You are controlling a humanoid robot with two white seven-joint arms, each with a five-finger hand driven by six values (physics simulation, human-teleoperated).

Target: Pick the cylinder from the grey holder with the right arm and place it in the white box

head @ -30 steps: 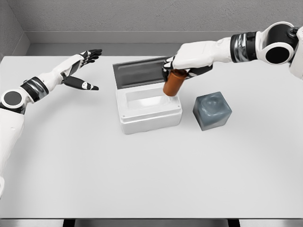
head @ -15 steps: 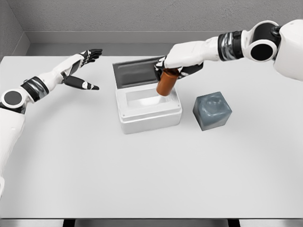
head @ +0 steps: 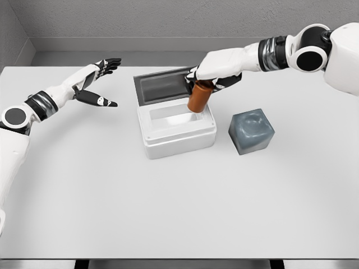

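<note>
**Cylinder held over the white box**

The cylinder point(head: 198, 97) is brown and leans a little. Its bottom end hangs over the right side of the open white box point(head: 177, 130). The right hand point(head: 210, 72) is wrapped tight around its top. The box lid point(head: 161, 86) stands open at the back. The grey holder point(head: 251, 130) sits just right of the box, with nothing in it. So the pick looks done. What is left is to lower the cylinder in and let go. The left hand point(head: 96, 83) hangs over the surface point(head: 179, 213) far off, fingers spread, holding nothing.
</note>
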